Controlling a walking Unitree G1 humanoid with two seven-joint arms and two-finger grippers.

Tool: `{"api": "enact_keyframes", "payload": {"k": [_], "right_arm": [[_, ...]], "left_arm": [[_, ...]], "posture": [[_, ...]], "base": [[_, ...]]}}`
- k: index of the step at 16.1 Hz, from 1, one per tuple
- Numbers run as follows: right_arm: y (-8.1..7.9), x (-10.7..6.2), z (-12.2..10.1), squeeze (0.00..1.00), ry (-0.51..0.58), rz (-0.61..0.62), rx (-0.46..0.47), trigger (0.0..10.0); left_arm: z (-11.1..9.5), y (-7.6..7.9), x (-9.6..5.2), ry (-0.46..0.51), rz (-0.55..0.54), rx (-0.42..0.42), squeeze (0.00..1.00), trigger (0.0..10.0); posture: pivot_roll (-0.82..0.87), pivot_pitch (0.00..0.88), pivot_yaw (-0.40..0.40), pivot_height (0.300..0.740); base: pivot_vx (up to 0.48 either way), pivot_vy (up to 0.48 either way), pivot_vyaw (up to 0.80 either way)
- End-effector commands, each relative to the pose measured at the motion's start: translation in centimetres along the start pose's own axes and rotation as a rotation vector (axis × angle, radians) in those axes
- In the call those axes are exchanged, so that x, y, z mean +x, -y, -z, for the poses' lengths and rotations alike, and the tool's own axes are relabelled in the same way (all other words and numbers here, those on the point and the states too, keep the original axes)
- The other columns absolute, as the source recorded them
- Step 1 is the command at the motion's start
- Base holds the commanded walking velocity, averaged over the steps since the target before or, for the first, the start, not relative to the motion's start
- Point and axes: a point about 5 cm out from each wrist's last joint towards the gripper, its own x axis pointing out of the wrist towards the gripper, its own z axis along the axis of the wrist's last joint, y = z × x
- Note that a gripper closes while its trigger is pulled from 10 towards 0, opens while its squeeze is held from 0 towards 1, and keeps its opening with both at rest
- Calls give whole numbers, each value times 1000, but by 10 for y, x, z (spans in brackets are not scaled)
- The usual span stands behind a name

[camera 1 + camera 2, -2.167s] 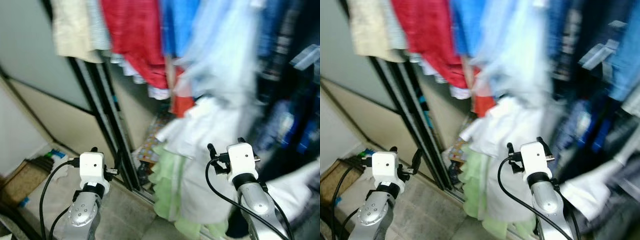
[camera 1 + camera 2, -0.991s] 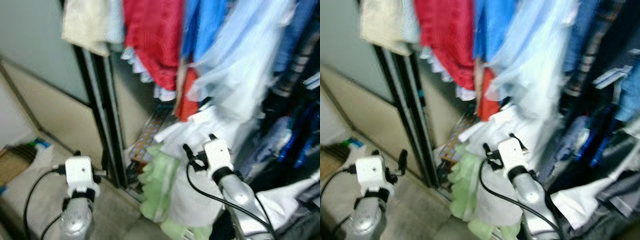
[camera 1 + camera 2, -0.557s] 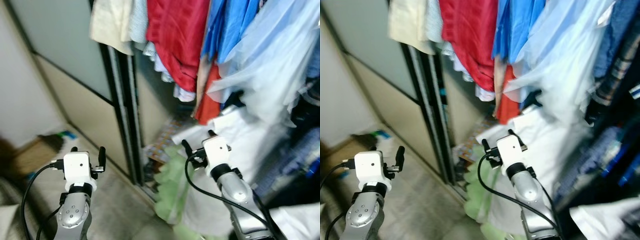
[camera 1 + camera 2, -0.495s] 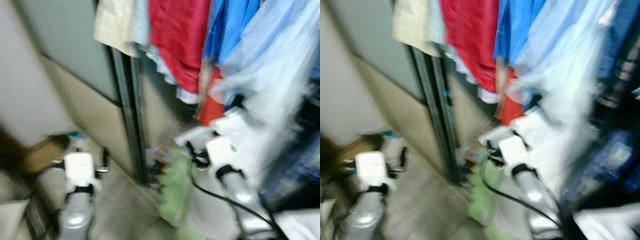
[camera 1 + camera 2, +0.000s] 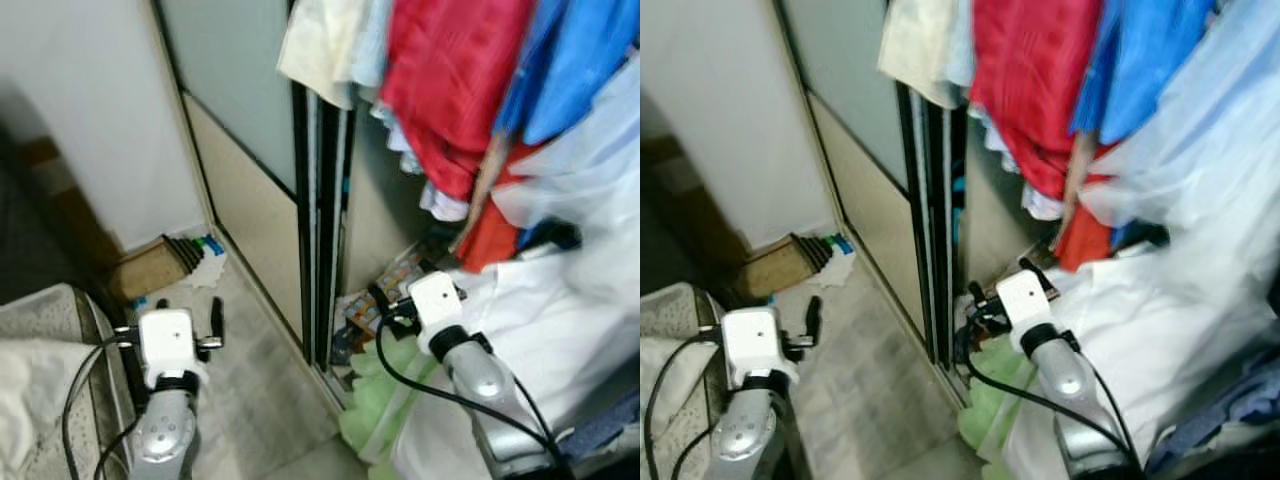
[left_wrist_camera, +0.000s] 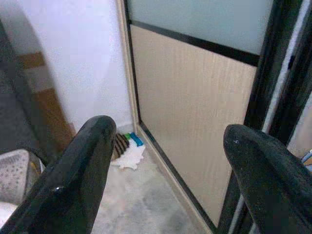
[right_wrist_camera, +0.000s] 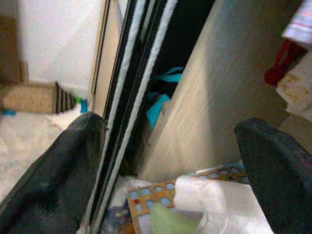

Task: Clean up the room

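Clothes hang in an open wardrobe: a cream garment (image 5: 320,45), a red one (image 5: 455,90) and a blue one (image 5: 570,60). A white garment (image 5: 540,340) and a pale green one (image 5: 375,400) bulge out low at the right. A colourful patterned sheet (image 7: 161,204) lies on the wardrobe floor. A small white cloth (image 6: 127,157) lies on the room floor by the wall corner. My left gripper (image 5: 190,310) is open over the floor tiles, holding nothing. My right gripper (image 5: 998,280) is open in front of the wardrobe's bottom track, also holding nothing.
The sliding door (image 5: 250,150) with black frame and tracks stands between the two arms. A brown cardboard piece (image 5: 150,268) lies on the floor near the wall. A grey laundry basket with white fabric (image 5: 40,370) sits at the lower left. The tiled floor (image 5: 260,390) runs along the wardrobe.
The whole view has swung left, bringing the wall, floor corner and grey laundry basket into sight. Both arms have moved a little and both grippers stay open.
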Motion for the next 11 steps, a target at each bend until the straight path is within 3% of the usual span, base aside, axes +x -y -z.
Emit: {"api": "enact_keyframes", "payload": {"k": [1, 7, 11], "right_arm": [[-3, 6, -6, 0, 20, -33, -24, 10000], [-7, 8, 0, 0, 23, 9, 8, 10000], [-2, 21, -10, 0, 68, -12, -11, 10000]], "left_arm": [[0, -6, 2, 9, -28, 19, 0, 10000], [0, -9, 5, 7, -16, 24, 0, 10000], [-5, -11, 3, 18, -27, 24, 0, 10000]], "posture": [[-101, 0, -59, 740], [-94, 0, 16, 740], [-38, 0, -12, 740]], "base": [[0, 0, 0], [0, 0, 0], [0, 0, 0]]}}
